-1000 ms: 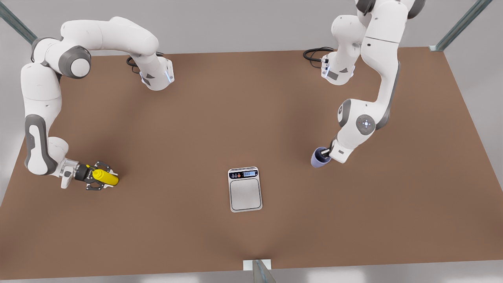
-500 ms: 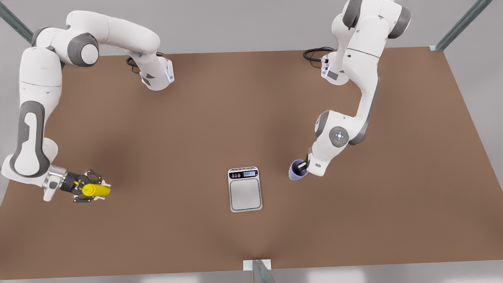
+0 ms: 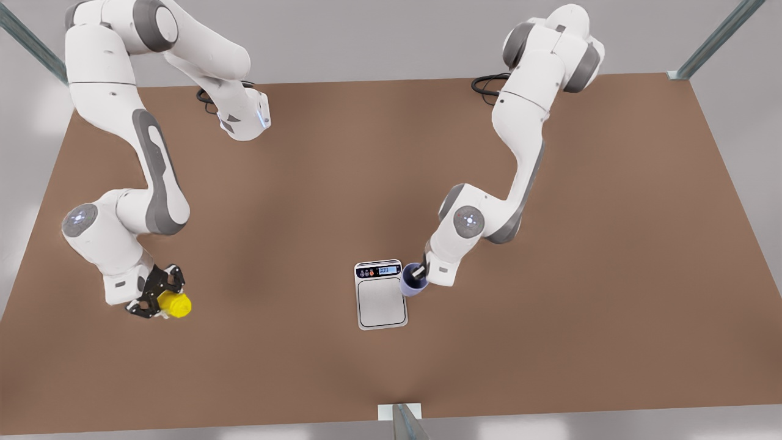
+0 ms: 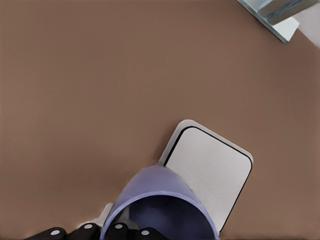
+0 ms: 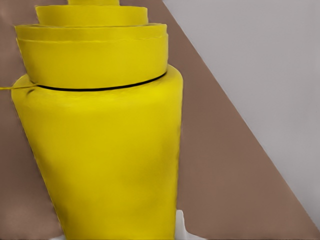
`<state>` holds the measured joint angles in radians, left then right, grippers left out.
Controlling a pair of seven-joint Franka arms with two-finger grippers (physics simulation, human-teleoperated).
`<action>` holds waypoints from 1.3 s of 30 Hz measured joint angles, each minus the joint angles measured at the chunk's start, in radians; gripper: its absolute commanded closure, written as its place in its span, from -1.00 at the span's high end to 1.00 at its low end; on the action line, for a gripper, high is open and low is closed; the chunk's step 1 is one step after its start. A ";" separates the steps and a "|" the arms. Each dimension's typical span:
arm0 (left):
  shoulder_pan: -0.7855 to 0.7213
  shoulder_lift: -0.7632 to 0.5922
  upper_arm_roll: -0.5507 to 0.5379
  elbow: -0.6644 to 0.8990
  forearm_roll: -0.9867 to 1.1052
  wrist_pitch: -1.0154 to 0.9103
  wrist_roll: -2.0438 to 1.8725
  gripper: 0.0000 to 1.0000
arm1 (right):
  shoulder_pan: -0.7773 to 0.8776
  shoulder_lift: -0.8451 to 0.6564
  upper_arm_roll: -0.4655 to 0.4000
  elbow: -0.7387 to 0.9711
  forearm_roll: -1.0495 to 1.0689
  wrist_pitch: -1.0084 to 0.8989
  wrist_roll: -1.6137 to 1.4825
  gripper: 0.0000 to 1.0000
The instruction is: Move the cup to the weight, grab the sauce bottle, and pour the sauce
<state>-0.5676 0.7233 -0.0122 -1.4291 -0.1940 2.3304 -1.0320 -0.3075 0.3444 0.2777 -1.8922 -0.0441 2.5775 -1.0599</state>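
The lavender-blue cup (image 3: 410,287) hangs at the edge of the silver-grey weight (image 3: 382,304) on the front view's right, overlapping its plate near the display. My left gripper (image 3: 419,274) is shut on the cup's rim. In the left wrist view the cup (image 4: 159,202) sits close in front of the weight's plate (image 4: 212,172). At the front view's left, near the table's side edge, my right gripper (image 3: 160,297) is shut on the yellow sauce bottle (image 3: 176,305), seen almost end-on. The sauce bottle (image 5: 100,150) looms large in the right wrist view; its nozzle tip is out of frame.
The brown table (image 3: 550,342) has open room all around the weight. Both arm bases and black cables (image 3: 489,82) stand along the far edge. A metal post (image 3: 403,421) rises at the middle of the near edge.
The left gripper carried the cup toward the front view's left, up to the weight's edge. The right arm swung round and turned the bottle from lying sideways to nearly end-on.
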 measured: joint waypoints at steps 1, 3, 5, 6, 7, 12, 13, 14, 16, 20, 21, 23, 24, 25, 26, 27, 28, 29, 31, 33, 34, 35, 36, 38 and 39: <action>-0.012 0.022 0.000 0.036 -0.001 0.000 -0.019 -0.57 | 0.000 -0.013 0.006 -0.018 -0.028 0.015 0.019 0.08; -0.033 0.089 0.001 0.132 -0.002 -0.013 -0.068 -0.57 | -0.001 -0.039 0.006 -0.070 -0.104 0.095 0.074 0.08; -0.042 0.120 0.004 0.168 -0.002 -0.015 -0.093 -0.57 | -0.001 -0.051 0.006 -0.095 -0.124 0.129 0.091 0.08; -0.043 0.138 0.003 0.185 0.001 -0.014 -0.113 -0.57 | -0.001 -0.058 0.006 -0.108 -0.125 0.145 0.092 0.08; -0.055 0.153 0.004 0.200 0.003 -0.014 -0.127 -0.57 | -0.001 -0.068 0.006 -0.127 -0.145 0.171 0.105 0.08; -0.058 0.177 0.005 0.231 -0.001 -0.002 -0.170 -0.06 | 0.013 -0.085 0.006 -0.150 -0.222 0.208 0.142 0.08; -0.058 0.193 0.005 0.253 -0.006 -0.002 -0.188 -0.02 | 0.012 -0.085 0.006 -0.150 -0.244 0.210 0.156 0.08; -0.064 0.204 0.005 0.263 -0.009 -0.002 -0.232 0.07 | 0.013 -0.085 0.006 -0.150 -0.252 0.210 0.163 0.08; -0.076 0.210 0.007 0.264 -0.013 0.002 -0.238 0.26 | 0.014 -0.087 0.006 -0.150 -0.257 0.210 0.163 0.08; -0.077 0.203 0.011 0.265 -0.016 0.002 -0.231 0.71 | 0.033 -0.107 0.049 -0.143 -0.497 0.200 0.394 0.08; -0.075 0.197 0.011 0.266 -0.017 0.001 -0.232 0.71 | 0.052 -0.115 0.049 -0.142 -0.499 0.195 0.395 0.08; -0.075 0.182 0.011 0.268 -0.017 -0.008 -0.236 0.71 | 0.075 -0.134 0.051 -0.141 -0.499 0.181 0.396 0.08; -0.075 0.174 0.011 0.270 -0.017 -0.022 -0.237 0.71 | 0.086 -0.154 0.050 -0.141 -0.499 0.157 0.396 0.08; -0.074 0.162 0.011 0.270 -0.017 -0.030 -0.237 0.71 | 0.107 -0.165 0.049 -0.140 -0.516 0.145 0.397 0.08; -0.074 0.147 0.011 0.269 -0.018 -0.049 -0.235 0.71 | 0.130 -0.171 0.051 -0.138 -0.580 0.137 0.428 0.08; -0.065 0.134 0.012 0.269 -0.018 -0.074 -0.228 0.71 | 0.146 -0.173 0.050 -0.134 -0.599 0.125 0.443 0.08; -0.060 0.121 0.027 0.267 -0.018 -0.091 -0.194 0.70 | 0.165 -0.174 0.049 -0.127 -0.619 0.117 0.456 0.08; -0.054 0.100 0.043 0.257 -0.020 -0.105 -0.155 0.70 | 0.195 -0.171 0.051 -0.116 -0.703 0.078 0.544 0.08; 0.006 0.067 0.050 0.254 -0.027 -0.215 -0.058 0.69 | 0.261 -0.153 0.050 -0.097 -0.813 0.020 0.692 0.08; 0.137 -0.068 0.051 0.113 -0.033 -0.306 0.159 0.69 | 0.350 -0.114 0.051 -0.058 -0.941 -0.098 0.897 0.08; 0.213 -0.140 0.062 0.026 -0.035 -0.330 0.299 0.74 | 0.397 -0.087 0.051 -0.016 -0.946 -0.162 0.934 0.08; 0.237 -0.181 0.140 0.020 -0.037 -0.428 0.466 0.85 | 0.435 -0.059 0.051 0.022 -0.948 -0.205 0.944 0.08; 0.237 -0.193 0.234 0.019 -0.038 -0.493 0.601 0.94 | 0.462 -0.024 0.051 0.063 -0.948 -0.228 0.943 0.08; 0.241 -0.263 0.398 0.019 -0.039 -0.666 0.843 1.00 | 0.528 0.049 0.049 0.138 -0.949 -0.273 0.943 0.09; 0.272 -0.330 0.418 -0.032 -0.039 -0.692 0.930 1.00 | 0.548 0.069 0.049 0.143 -1.005 -0.284 0.943 0.09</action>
<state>-0.2953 0.3935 0.4056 -1.4606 -0.2332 1.6381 -0.1015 0.2405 0.4138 0.3269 -1.7491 -1.0489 2.2932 -0.1171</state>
